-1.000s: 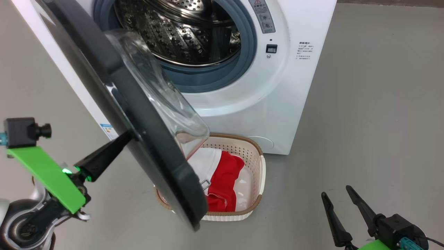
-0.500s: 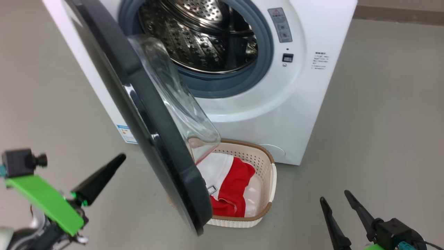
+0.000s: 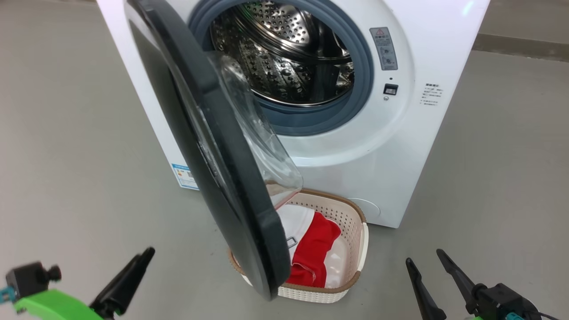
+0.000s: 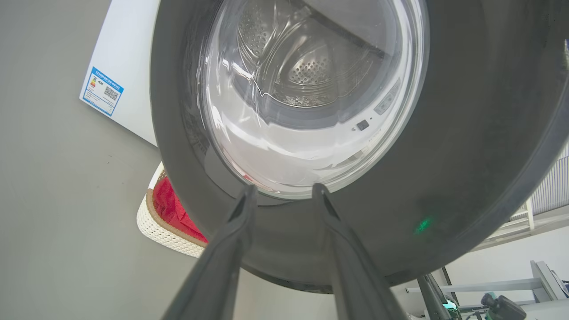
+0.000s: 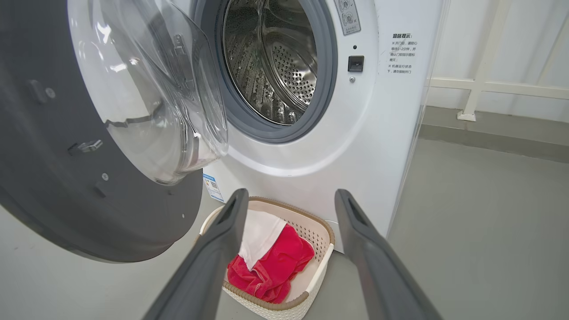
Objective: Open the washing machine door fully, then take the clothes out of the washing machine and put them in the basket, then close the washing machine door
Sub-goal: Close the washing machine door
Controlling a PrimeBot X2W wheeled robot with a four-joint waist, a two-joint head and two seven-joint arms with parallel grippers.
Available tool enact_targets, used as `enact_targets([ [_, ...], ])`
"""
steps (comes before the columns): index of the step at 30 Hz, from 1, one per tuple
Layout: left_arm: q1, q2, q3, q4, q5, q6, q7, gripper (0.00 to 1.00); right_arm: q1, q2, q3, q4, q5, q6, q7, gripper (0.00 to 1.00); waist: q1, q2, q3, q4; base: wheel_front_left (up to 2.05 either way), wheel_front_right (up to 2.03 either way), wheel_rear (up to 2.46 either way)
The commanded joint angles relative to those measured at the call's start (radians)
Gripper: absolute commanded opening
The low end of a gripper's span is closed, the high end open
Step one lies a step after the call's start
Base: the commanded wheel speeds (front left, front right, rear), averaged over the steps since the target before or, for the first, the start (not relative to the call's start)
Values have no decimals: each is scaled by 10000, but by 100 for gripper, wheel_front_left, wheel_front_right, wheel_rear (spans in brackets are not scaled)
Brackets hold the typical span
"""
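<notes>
Hanging parted and empty, left gripper [image 4: 283,188] seemingly clear of door [image 4: 466,133].

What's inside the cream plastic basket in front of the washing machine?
Bright red fabric clothes with a white panel lie in the cream plastic basket. Anything beneath them is covered, and in the head view the black-rimmed round door hides the basket's left end.
</notes>
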Motion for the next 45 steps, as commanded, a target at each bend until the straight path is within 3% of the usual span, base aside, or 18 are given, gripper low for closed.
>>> enact_targets([
  [1,-139,311,360,-42,151,-67,-253,99,-11,-134,212,-210,139,65,-65,100,0,0,-47,69,0,0,0],
  [22,455,-627,-929,2638,1750,-67,-3994,100,-44,-135,289,-143,157,65,-65,100,0,0,-86,293,0,0,0],
  [29,407,-1223,-150,3101,2705,-67,-4236,100,-92,-180,264,-146,191,65,-65,100,0,0,-93,255,0,0,0],
  [30,505,-1491,341,3025,3316,-67,-4239,100,-92,-182,247,-154,191,65,-65,100,0,0,-101,245,0,0,0],
  [34,694,-1897,970,2897,4443,-67,-4241,100,-79,-183,232,-161,188,65,-65,100,0,0,-113,237,0,0,0],
  [45,1275,-3201,2571,1860,9024,-67,-4243,100,-135,-205,134,-171,219,65,-65,100,0,0,-142,239,0,0,0],
])
